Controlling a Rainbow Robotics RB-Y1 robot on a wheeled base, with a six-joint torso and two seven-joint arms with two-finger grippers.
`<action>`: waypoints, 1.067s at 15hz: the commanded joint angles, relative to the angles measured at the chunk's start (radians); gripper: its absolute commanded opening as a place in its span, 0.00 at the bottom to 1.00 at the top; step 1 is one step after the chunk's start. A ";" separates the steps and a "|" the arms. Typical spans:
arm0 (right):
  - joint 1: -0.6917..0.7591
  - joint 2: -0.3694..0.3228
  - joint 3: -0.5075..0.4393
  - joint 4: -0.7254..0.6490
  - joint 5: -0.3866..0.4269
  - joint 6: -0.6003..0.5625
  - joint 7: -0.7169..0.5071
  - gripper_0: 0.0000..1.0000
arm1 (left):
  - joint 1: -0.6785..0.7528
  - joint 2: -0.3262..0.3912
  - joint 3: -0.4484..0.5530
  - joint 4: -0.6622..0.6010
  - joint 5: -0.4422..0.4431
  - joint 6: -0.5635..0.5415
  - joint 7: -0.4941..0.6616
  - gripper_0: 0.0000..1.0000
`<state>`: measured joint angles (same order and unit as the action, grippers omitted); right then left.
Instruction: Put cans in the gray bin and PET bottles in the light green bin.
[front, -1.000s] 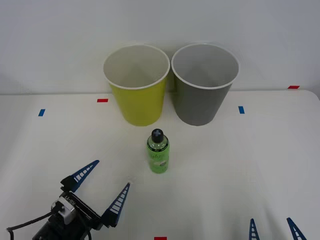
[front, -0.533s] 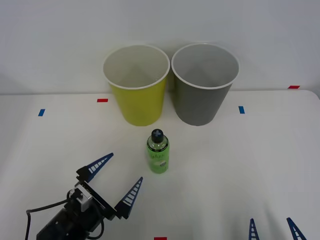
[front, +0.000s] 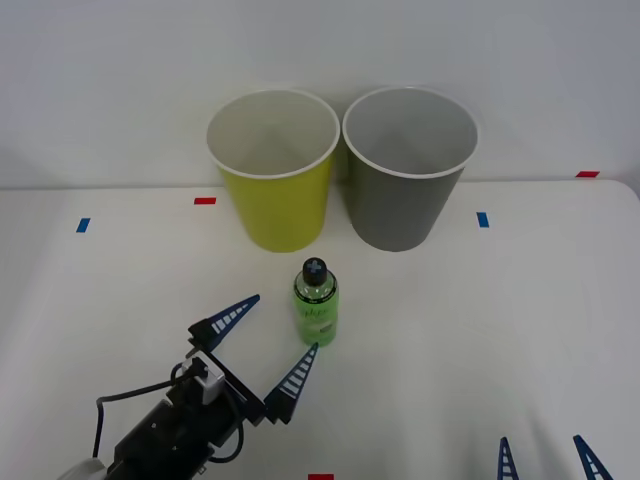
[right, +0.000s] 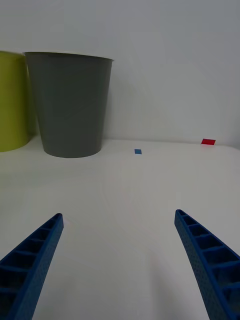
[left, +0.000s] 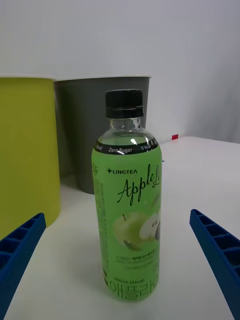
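here the apple-tea pet bottle (front: 316, 303) is seen standing upright on the white table (front: 480, 330), black cap up, just in front of the gap between the two bins and touching neither. the left gripper (front: 262, 345) is held low beside it, on the robot's left and slightly nearer the robot, with its blue ribbed fingers (front: 228, 316) spread wide and nothing between them. in the left wrist view the bottle (left: 128, 200) is framed squarely between the two fingers, so the spread stance is judged to be a line-up for closing around the bottle's body; no contact is made yet.

the light green bin (front: 275, 190) and the gray bin (front: 408, 185) are set side by side at the far edge of the table, rims nearly touching, mouths open upward. since a plastic bottle is being dealt with, the light green bin is judged to be its destination, and it lies directly behind the bottle.

the right gripper (front: 548, 460) is parked at the near right edge, released and empty, with the gray bin (right: 70, 105) ahead of it. small red and blue tape marks (front: 205, 201) are stuck flat on the table. nothing is found between gripper and bottle; the tall bin rim is the one thing to be cleared.
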<state>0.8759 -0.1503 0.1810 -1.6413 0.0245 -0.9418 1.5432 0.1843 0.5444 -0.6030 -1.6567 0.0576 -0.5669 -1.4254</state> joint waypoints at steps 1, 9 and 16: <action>0.000 0.000 0.000 0.000 0.000 0.000 0.000 0.77 | -0.040 -0.043 -0.004 0.000 -0.002 0.062 -0.009 1.00; 0.000 0.000 0.000 0.000 0.000 0.000 0.000 0.77 | -0.082 -0.121 -0.032 0.000 -0.002 0.153 -0.024 1.00; 0.000 0.000 0.000 0.000 0.000 0.000 0.000 0.77 | -0.115 -0.185 -0.032 0.000 -0.010 0.243 -0.035 1.00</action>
<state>0.8759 -0.1503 0.1810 -1.6413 0.0245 -0.9418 1.5432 0.0739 0.3694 -0.6357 -1.6568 0.0516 -0.3406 -1.4576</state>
